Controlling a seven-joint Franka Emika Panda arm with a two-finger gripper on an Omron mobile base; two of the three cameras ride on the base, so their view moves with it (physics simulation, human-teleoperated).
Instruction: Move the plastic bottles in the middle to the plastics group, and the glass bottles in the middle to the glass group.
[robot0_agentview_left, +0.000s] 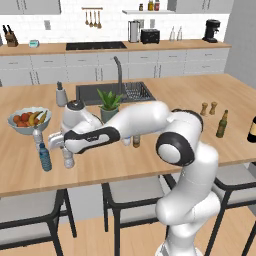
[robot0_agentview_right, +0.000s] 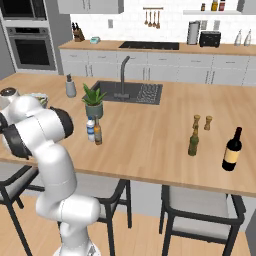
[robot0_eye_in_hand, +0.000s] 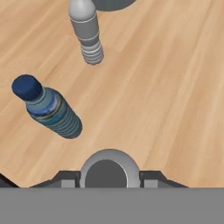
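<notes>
A bright kitchen, with a long wooden desk (robot0_agentview_left: 150, 150) running around a sink, carries the bottles in three places. The arm reaches far to its left, and its gripper (robot0_agentview_left: 67, 157) hangs over the plastics group: the blue-tinted bottle (robot0_agentview_left: 45, 159) and, just beyond it, a clear bottle with a pale cap (robot0_eye_in_hand: 87, 35) near the fruit bowl (robot0_agentview_left: 27, 122).

In the hand view a round pale cap of a plastic bottle (robot0_eye_in_hand: 109, 168) sits directly between the fingers, which stand part-way apart at about the bottle's width, apparently clamped on it. From the left base view its base looks at or just above the desk, so this seems to be the placing step for the first plastic bottle. The next move calls for carrying the held bottle further left, closer to the blue-tinted bottle, before a gentle release.

In the middle, by the potted plant (robot0_agentview_right: 93, 102), the second water bottle (robot0_agentview_right: 90, 129) and the brown glass bottle (robot0_agentview_right: 97, 132) stand touching or nearly so. The glass group, an olive-green bottle (robot0_agentview_right: 193, 141) and a fat dark bottle (robot0_agentview_right: 232, 150), waits far right.
</notes>
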